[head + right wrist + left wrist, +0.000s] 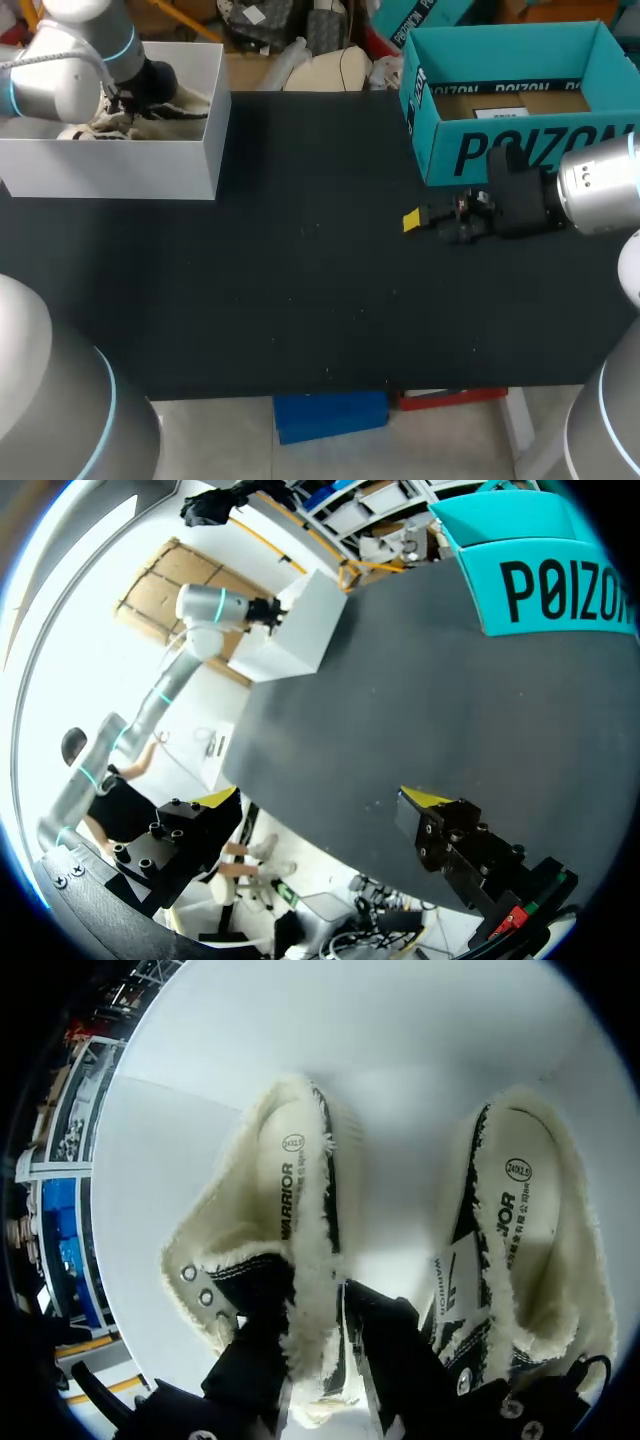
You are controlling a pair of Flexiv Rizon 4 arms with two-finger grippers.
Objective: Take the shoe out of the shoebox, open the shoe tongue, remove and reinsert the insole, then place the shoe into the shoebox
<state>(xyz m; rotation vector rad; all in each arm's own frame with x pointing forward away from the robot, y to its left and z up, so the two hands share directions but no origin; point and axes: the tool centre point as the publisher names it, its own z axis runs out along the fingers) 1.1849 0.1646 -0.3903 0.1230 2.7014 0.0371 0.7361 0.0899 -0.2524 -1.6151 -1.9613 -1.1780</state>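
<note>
L claw [318, 1365] clenched astride the fleecy collar of the high-top sneaker [285, 1200]. It sits beside a second sneaker [520, 1230] in the white box [110, 170], bench [300, 300] left rear. R claw [320, 800] spread wide, empty, over bench just beside teal shoebox [500, 45]. Expect sneaker light. Canvas upper floppy, cream pile squashy, rubber sole stiff, metal eyelets. Collar wall prob. folds when lifted, so you'd want a deep pinch there, fingers inside and out.
</note>
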